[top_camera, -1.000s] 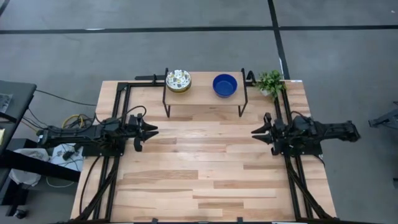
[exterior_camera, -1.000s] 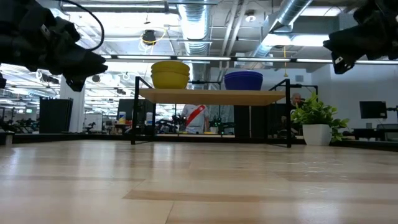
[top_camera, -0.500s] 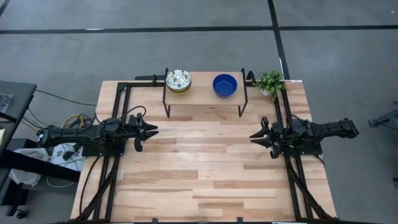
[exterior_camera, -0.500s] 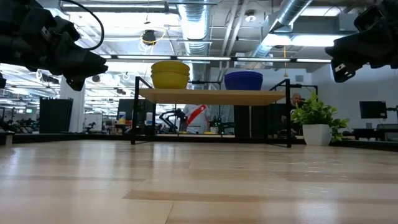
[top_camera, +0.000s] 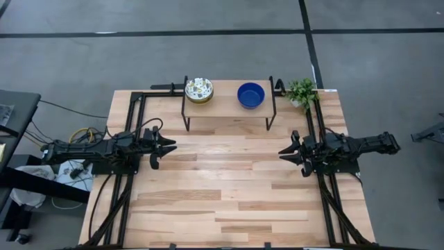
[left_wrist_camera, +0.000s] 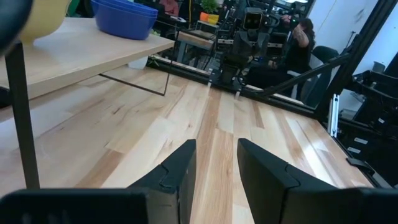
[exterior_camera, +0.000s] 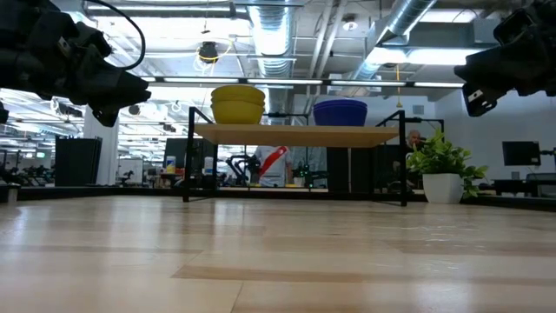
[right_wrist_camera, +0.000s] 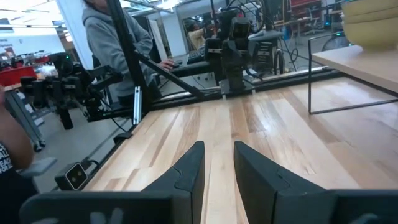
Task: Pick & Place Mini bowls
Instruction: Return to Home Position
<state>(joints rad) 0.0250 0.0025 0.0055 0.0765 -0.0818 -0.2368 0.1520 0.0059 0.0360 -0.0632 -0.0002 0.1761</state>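
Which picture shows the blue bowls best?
The low view: it shows the blue bowls side-on, stacked on the shelf. The high view looks straight into them, so they read as one bowl. The left wrist view catches them at its edge; the right wrist view misses them.

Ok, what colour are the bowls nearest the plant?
The bowls are solid blue, clearest in the high view.

Grey concrete floor point(top_camera: 62, 55) with dark seams, silver ceiling ducts point(exterior_camera: 271, 30); bright ceiling lights point(exterior_camera: 395, 56)
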